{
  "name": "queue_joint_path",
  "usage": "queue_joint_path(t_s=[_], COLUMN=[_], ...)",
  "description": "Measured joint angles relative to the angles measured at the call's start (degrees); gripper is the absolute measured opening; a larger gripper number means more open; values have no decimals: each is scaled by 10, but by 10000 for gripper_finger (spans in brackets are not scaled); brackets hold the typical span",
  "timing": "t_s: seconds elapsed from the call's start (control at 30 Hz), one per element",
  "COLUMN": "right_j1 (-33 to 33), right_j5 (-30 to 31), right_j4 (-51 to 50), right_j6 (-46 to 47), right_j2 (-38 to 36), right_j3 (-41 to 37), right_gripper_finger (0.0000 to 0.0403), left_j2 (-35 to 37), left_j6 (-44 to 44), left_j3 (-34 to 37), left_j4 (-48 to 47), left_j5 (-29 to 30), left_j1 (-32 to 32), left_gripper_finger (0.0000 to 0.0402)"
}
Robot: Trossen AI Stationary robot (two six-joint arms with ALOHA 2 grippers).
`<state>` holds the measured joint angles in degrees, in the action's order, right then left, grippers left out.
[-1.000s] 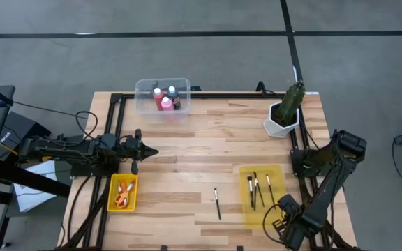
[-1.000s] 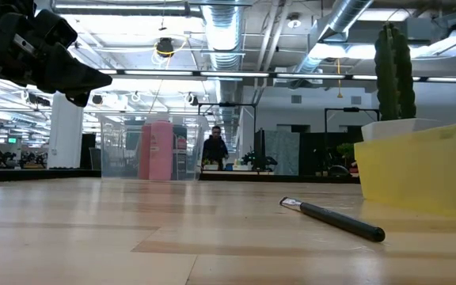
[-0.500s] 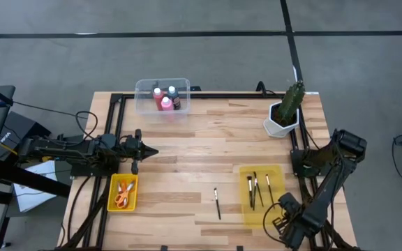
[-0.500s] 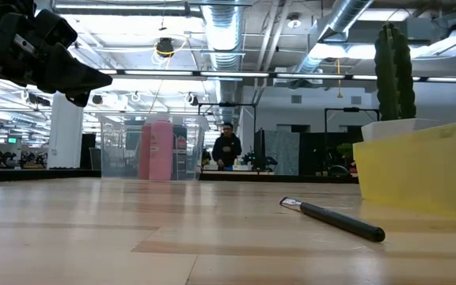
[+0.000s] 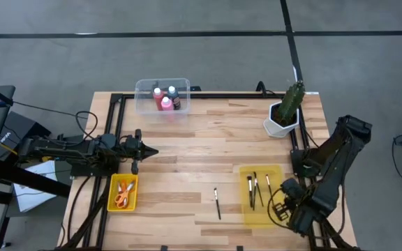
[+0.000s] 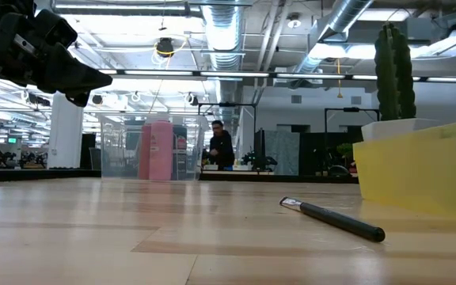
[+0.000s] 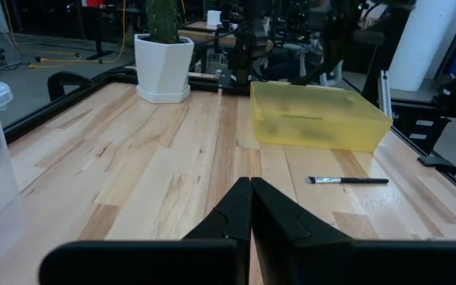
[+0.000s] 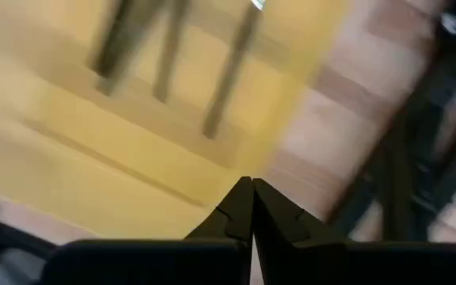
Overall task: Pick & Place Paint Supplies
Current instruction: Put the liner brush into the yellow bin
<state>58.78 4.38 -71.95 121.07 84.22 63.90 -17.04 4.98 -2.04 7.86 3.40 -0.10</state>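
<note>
Bottles [image 5: 166, 98] binned at desk's far edge, scissors [image 5: 123, 193] and three brushes [image 5: 257, 189] trayed; one brush [image 5: 217, 203] left near front edge; my right gripper [image 5: 283, 209] and left gripper [image 5: 149, 151] both pinched together, empty

The middle of the tabletop [image 5: 187, 150] lies bare and open, broken only by one loose brush [image 5: 217, 203] lying flat near the front edge. At the back, the clear bin [image 5: 162, 95] with its bottles blocks the left part of the far edge; the potted plant [image 5: 285, 111] stands tall at the back right corner. The small yellow tray [image 5: 123, 193] occupies the front left, the larger yellow tray [image 5: 262, 196] the front right. The closed left claw [image 5: 149, 151] juts in from the left side above the wood; the closed right claw [image 5: 279, 210] sits over the larger tray's front corner.
</note>
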Motion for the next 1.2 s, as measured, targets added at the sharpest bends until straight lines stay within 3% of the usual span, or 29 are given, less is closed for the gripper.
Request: queue_joint_path(t_s=[0.2,0.4,0.5,0.63,0.73,0.8,0.9,1.2], right_j1=[-27,-71,-106,-168,-218,-251,-296,-385], right_j5=[147,365,452,461,434,415,399,389], right_j4=[61,159,237,387,528,606,667,698], right_j6=[-8,-28,-92,-291,-486,-557,-579,-532], right_j2=[-31,-54,-62,-73,-74,-73,-64,-62], right_j3=[0,0,0,0,0,0,1,0], right_gripper_finger=[0,0,0,3,8,8,2,1], left_j2=[0,0,0,0,0,0,0,0], left_j6=[0,0,0,0,0,0,0,0], left_j3=[0,0,0,0,0,0,0,0], left_j4=[0,0,0,0,0,0,0,1], left_j5=[0,-2,-2,-2,-2,-2,-2,1], left_j1=[0,0,0,0,0,0,0,0], left_gripper_finger=[1,1,1,1,1,1,1,1])
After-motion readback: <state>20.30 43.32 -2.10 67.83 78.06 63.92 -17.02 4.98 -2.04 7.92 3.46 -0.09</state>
